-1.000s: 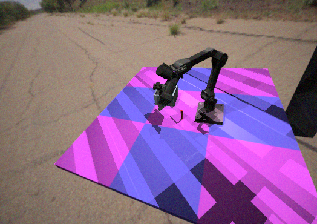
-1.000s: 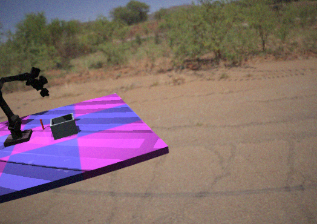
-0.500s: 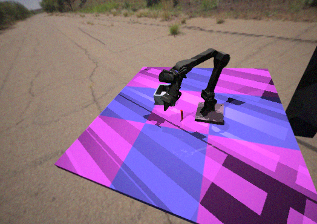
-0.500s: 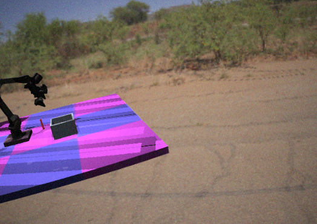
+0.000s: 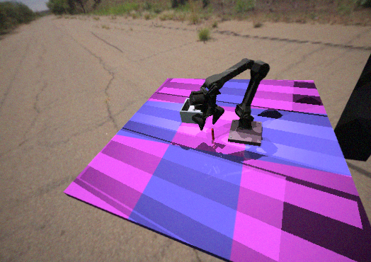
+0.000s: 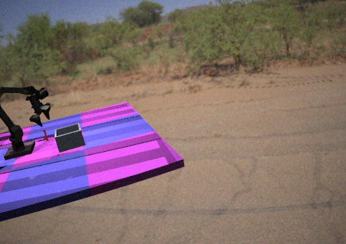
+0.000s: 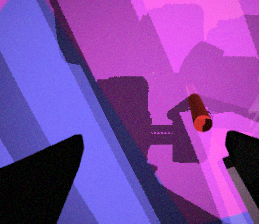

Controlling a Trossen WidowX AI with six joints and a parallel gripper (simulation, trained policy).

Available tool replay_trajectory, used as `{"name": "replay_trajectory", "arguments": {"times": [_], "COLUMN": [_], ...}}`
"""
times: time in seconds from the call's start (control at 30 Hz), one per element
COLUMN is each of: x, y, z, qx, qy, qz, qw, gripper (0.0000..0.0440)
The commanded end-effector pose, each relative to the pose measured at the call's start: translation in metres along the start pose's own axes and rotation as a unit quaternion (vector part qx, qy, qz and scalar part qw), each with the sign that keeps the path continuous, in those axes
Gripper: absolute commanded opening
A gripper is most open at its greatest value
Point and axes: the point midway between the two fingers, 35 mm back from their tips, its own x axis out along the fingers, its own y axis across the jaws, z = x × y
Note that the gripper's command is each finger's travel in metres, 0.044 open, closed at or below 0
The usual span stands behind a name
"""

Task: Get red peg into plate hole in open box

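Our black metal pincer is wide apart with nothing in it. The thin red round peg stands upright below it — off toward one fingertip, so we should shift over first.

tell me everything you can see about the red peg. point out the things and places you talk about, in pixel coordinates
The red peg (image 5: 213, 134) (image 6: 45, 135) (image 7: 198, 111) is a thin, plain, round rod with a flat top end, part lit red and part in dark shade. It stands roughly upright on the checkered table, outside the box, between it and the arm's base. The open gripper is above it, not touching it. Its material can't be told.
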Motion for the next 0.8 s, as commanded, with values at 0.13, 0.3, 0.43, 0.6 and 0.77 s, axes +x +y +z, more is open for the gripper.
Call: {"name": "replay_trajectory", "arguments": {"times": [0.13,0.3,0.43,0.6,0.77], "x": [0.032,0.055,0.071,0.086,0.093], "y": [-0.027,-0.034,-0.038,-0.042,-0.048], "z": [-0.002,-0.002,-0.002,-0.003,-0.007], "qx": [0.087,0.123,0.147,0.174,0.200], "qy": [0.000,-0.007,-0.013,-0.017,-0.008], "qz": [-0.057,-0.061,-0.058,-0.054,-0.062], "qw": [0.995,0.990,0.987,0.983,0.978], "gripper": [0.0440,0.0440,0.0440,0.0408,0.0283]}}
